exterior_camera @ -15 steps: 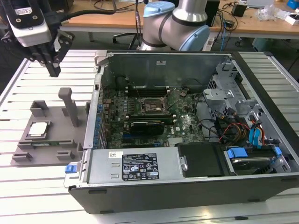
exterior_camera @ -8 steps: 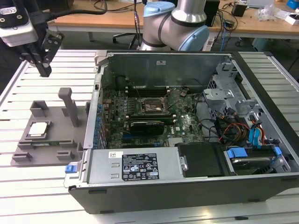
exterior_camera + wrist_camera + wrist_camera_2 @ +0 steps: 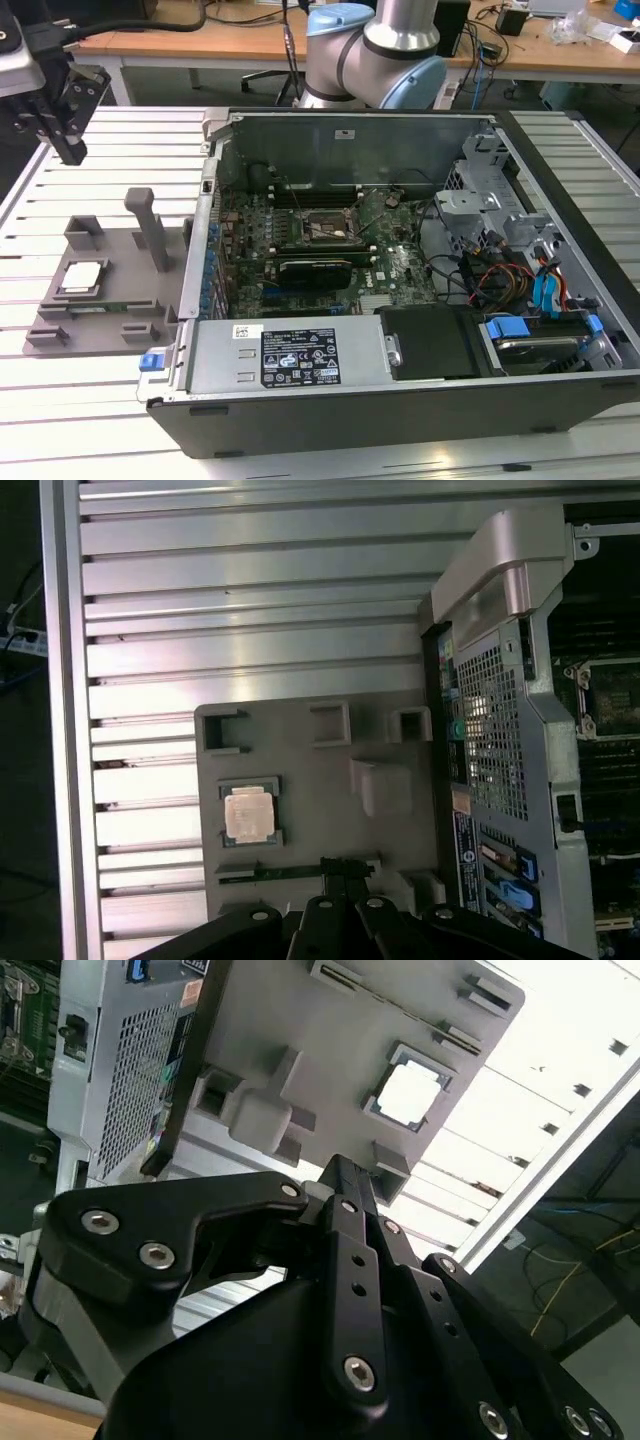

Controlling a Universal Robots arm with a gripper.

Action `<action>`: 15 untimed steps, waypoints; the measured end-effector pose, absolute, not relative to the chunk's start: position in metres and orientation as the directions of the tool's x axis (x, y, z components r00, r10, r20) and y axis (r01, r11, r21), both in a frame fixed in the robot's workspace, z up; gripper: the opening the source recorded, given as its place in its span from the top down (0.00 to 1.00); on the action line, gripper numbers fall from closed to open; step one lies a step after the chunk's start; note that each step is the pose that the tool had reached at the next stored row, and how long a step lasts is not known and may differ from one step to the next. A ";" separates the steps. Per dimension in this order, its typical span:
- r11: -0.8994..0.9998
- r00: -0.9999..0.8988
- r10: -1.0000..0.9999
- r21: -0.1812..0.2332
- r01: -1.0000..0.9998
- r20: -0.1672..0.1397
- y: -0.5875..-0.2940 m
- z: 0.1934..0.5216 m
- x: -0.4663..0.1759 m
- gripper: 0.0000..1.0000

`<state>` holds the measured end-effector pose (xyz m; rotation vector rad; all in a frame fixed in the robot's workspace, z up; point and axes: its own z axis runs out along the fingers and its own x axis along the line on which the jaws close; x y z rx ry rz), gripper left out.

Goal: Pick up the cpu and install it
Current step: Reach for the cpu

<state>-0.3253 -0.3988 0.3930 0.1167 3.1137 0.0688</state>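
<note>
1 square cpu (image 3: 80,277) (silvery lid) lies on grey tray (image 3: 112,322).

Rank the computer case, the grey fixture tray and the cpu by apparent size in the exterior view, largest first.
1. computer case
2. grey fixture tray
3. cpu, sitting in the tray
The differences are plain.

The gripper (image 3: 338,868) hides part of the grey tray (image 3: 300,760).

silvery cpu (image 3: 80,277), grey tray (image 3: 112,255) (pale ribbed table (image 3: 90,160)), green motherboard (image 3: 400,265).
</note>
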 end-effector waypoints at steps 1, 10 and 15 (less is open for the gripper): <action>0.996 -0.997 0.075 0.045 0.074 -0.023 -0.399 0.393 -0.329 0.89; 0.996 -0.997 0.075 0.045 0.074 -0.023 -0.399 0.393 -0.346 0.89; 0.996 -0.997 0.075 0.045 0.074 -0.023 -0.399 0.393 -0.349 0.89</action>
